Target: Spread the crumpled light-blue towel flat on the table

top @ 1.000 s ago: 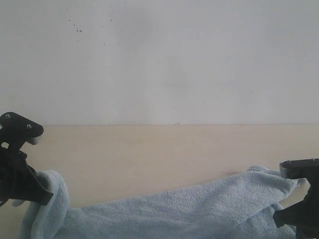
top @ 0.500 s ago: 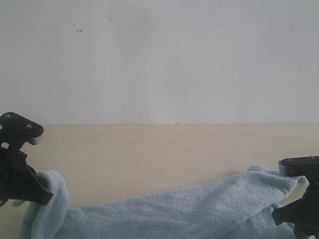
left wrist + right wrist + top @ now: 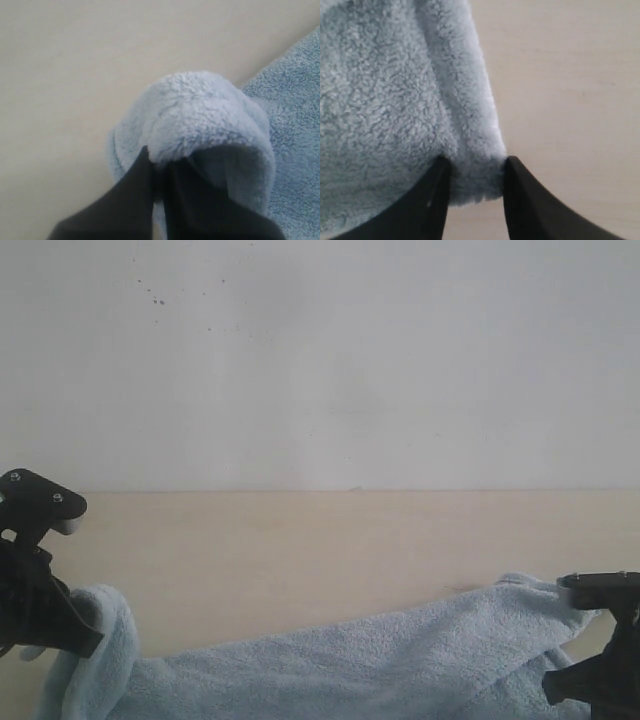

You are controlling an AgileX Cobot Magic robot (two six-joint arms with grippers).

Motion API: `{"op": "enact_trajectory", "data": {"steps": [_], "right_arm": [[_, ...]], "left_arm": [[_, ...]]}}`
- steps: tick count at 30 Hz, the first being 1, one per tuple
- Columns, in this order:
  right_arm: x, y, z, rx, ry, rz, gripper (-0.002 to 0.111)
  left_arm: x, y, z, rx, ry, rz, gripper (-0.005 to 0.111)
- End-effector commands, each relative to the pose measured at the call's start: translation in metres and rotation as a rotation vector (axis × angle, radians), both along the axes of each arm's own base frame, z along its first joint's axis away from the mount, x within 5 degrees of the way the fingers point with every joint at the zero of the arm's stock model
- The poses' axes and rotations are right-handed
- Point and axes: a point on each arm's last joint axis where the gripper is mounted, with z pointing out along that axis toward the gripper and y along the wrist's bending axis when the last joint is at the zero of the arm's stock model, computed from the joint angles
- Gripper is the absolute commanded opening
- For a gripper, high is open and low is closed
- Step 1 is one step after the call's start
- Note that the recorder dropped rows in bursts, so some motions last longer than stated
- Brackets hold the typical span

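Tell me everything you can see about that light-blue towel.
The towel is pale light-blue, fluffy terry-looking cloth, rumpled rather than flat. It lies in a long band across the beige table. Its left end is bunched into a rounded fold pinched by the left tool. The thick edge of its right end lies between the open fingers of the right tool. No tag shows.

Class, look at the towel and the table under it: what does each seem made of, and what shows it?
The towel: soft terry-like cloth, pale blue, matt; its fuzzy, looped pile shows in the wrist views. The table: smooth, pale beige, perhaps laminate or painted board; even surface with no clear grain.
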Motion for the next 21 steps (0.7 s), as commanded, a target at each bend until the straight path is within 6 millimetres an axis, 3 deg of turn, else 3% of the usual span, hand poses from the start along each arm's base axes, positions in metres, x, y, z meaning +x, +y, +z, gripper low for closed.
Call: {"op": "enact_trajectory", "data": {"steps": [1, 5, 12, 15, 21], "right_arm": [[-0.001, -0.001, -0.006, -0.002, 0.022, -0.006, 0.017], [0.000, 0.000, -0.005, 0.002, 0.011, -0.003, 0.007], [0.003, 0.000, 0.003, 0.012, -0.040, -0.011, 0.007], [0.002, 0.001, 0.029, 0.027, -0.138, -0.017, 0.007], [-0.010, 0.000, 0.117, 0.059, -0.442, -0.009, 0.000]], "left_arm": [[0.000, 0.000, 0.001, 0.000, 0.002, -0.002, 0.004], [0.001, 0.000, 0.001, -0.001, -0.004, -0.004, 0.004], [0.001, 0.000, 0.001, -0.001, -0.004, -0.004, 0.004], [0.000, 0.000, 0.007, -0.022, -0.026, 0.017, 0.004], [-0.024, 0.005, 0.070, -0.101, -0.251, 0.036, 0.004]]}}
